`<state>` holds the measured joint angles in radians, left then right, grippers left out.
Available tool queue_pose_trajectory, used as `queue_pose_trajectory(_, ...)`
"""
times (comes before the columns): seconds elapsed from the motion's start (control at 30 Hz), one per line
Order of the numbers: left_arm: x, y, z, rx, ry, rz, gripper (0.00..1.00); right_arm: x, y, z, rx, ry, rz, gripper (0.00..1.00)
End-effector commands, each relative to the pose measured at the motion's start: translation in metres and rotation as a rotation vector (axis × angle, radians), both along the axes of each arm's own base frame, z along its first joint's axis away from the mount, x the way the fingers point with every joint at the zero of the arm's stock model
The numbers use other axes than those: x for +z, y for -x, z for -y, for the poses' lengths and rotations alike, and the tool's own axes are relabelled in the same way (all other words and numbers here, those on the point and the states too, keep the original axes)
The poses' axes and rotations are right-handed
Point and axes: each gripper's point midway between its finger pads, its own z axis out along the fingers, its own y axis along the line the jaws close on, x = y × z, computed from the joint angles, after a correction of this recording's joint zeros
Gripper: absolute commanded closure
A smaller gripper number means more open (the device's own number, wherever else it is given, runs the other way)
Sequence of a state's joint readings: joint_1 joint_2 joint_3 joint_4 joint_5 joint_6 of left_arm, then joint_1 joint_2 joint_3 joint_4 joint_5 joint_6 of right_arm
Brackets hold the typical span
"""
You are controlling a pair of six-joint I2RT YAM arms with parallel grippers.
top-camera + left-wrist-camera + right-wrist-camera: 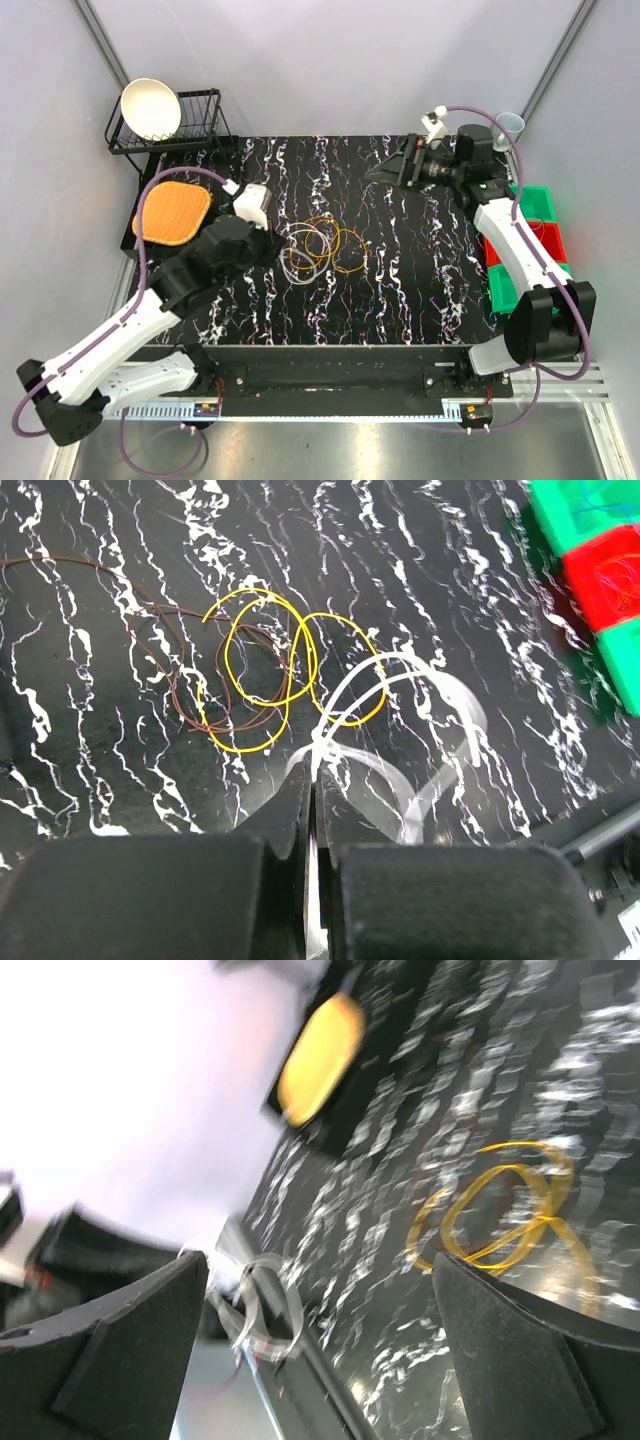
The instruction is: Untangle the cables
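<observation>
Left claw (312, 772) pinches pale cable (395, 660); white bowl (150, 107) in rack (203, 122).

Black, white-veined tabletop (400, 285). White bowl (151, 108) leaned in a black wire rack (205, 122) (far left corner). Orange woven mat (172, 212) lay just in front. Green bin (538, 203) and red bin (555, 240) stood at the right edge. Clear cup (509, 124) stood behind.

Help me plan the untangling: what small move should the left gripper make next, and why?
Probably lift the left gripper slightly and draw it slowly leftward. It looks shut on the white cable, whose loop already hangs clear of the yellow cable; moving it aside keeps them apart.
</observation>
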<state>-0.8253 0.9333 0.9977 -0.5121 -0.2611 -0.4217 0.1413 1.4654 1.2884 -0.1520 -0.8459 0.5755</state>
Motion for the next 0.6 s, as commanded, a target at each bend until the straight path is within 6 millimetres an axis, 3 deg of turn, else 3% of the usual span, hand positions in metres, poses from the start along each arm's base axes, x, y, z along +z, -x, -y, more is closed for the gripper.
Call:
queue_pose_trajectory(0.0,0.025,0.017,-0.003,-0.118,0.014,0.036,1.0,0.058,0.051,-0.044,0.265,-0.051,0.221,0.0)
queue_pose_trajectory(0.23,0.045,0.02,-0.01,-0.108,0.048,0.072,1.0,0.059,0.099,-0.086,0.46,-0.012,0.277,0.0)
queue_pose_trajectory(0.57,0.054,0.026,-0.016,-0.098,0.093,0.094,1.0,0.032,0.13,-0.129,0.596,0.079,0.291,0.04)
